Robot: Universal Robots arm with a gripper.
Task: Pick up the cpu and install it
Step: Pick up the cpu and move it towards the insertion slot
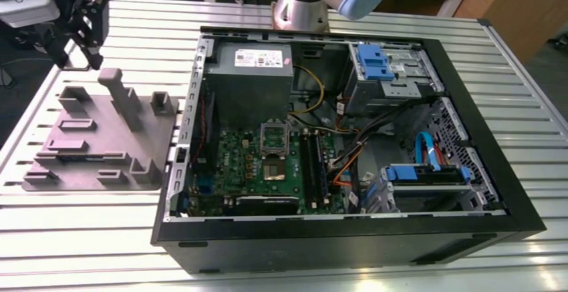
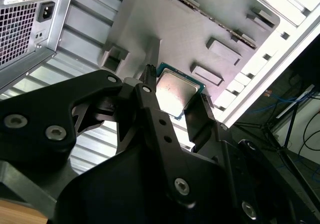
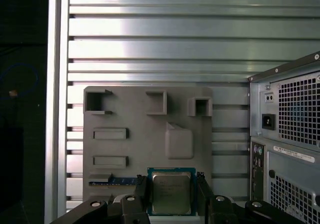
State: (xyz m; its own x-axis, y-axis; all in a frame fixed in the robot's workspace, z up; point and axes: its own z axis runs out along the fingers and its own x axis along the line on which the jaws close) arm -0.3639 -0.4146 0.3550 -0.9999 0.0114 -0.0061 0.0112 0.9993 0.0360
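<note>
Two fingers (image 3: 141,196) of the tool (image 3: 171,183) squeeze the cpu (image 3: 171,198) by its side edges, up above the tray (image 3: 140,146). It looks light, thin, stiff and easy to hurt, so hold gently.

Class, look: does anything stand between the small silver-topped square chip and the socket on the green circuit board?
Yes. The black hand holds the small silver-topped square chip above the grey plastic tray; the black computer case's metal side wall rises between it and the socket. Nothing visibly covers the socket.
</note>
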